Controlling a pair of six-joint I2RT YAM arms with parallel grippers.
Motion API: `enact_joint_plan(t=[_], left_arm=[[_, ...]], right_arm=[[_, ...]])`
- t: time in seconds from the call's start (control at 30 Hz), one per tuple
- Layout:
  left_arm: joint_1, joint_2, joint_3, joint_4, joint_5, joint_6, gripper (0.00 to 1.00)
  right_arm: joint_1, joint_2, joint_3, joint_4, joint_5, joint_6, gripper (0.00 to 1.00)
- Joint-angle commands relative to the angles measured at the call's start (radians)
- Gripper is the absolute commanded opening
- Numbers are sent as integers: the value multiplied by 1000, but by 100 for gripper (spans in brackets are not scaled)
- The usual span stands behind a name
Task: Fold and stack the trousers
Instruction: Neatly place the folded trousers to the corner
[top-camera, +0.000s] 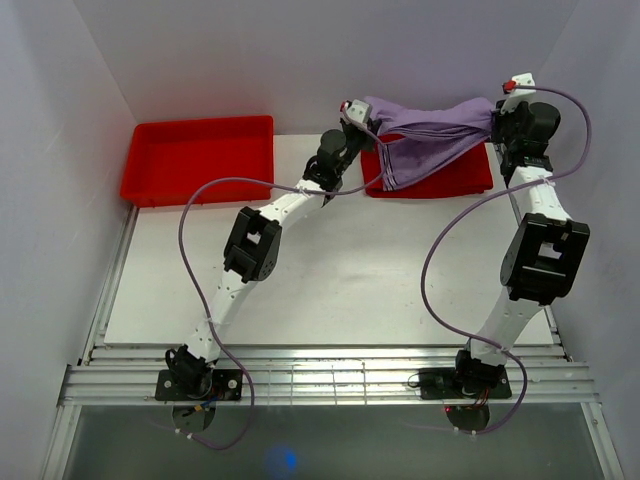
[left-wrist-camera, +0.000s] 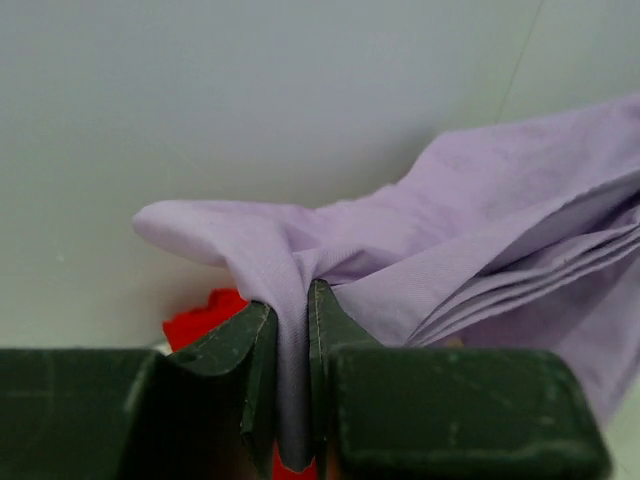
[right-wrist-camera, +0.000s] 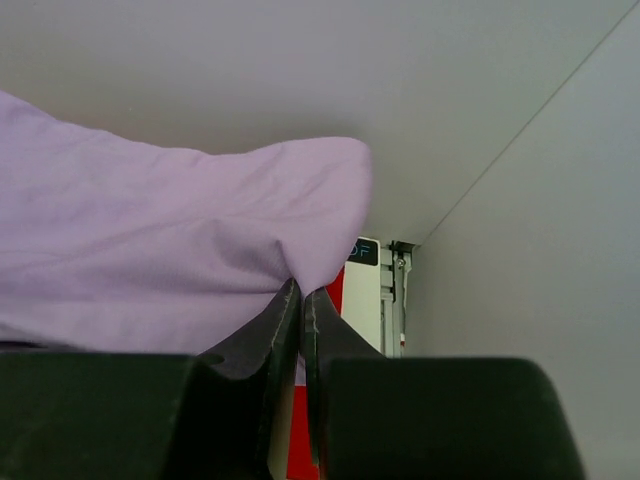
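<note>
Above the red cloth (top-camera: 470, 180) at one o'clock, the folded trousers (top-camera: 430, 135) hang between left gripper (top-camera: 366, 114) and right gripper (top-camera: 496, 112), both clamped on fabric; only setting down seems left

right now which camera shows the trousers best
Top external: it shows the whole folded trousers hanging between the left gripper and right gripper above the right-hand red cloth. The left wrist view shows only a pinched fold and layered edges; the right wrist view only one pinched corner.
</note>
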Motion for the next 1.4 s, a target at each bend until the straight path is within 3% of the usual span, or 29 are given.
enact_joint_plan(t=[0.0, 0.1, 0.23, 0.43, 0.47, 0.5, 0.53, 0.7, 0.87, 1.1, 1.3, 1.37], left_arm=[[36, 15, 29, 140, -28, 62, 0], [41, 10, -83, 173, -11, 71, 0], [39, -49, -277, 175, 157, -8, 0], [-4, -108, -448, 149, 280, -143, 13], [-8, -114, -456, 146, 308, -182, 22], [-16, -120, -474, 137, 305, -199, 24], [-19, -126, -483, 132, 302, -220, 25], [-19, -162, -483, 83, 297, -343, 50], [-19, -163, -422, 62, 352, -417, 61], [-24, -116, -333, 29, 352, -438, 65], [-22, -125, -347, 13, 349, -417, 65], [-19, -145, -361, 5, 348, -408, 66]], right_arm=[[-15, 37, -25, 175, 21, -8, 8], [-15, 64, -72, 190, 47, -17, 8], [-21, 78, -135, 150, 67, -72, 8], [-52, 55, -221, 160, 145, -83, 8], [-53, 57, -223, 155, 160, -82, 8], [-55, 60, -223, 150, 170, -80, 8], [-58, 60, -221, 146, 176, -76, 8], [-69, 72, -178, 69, 130, -22, 8], [-83, 83, -128, 5, 104, 79, 8], [-196, 193, 16, -136, 26, 346, 8], [-225, 290, 107, -259, -30, 450, 8], [-225, 313, 150, -319, -27, 464, 16]])
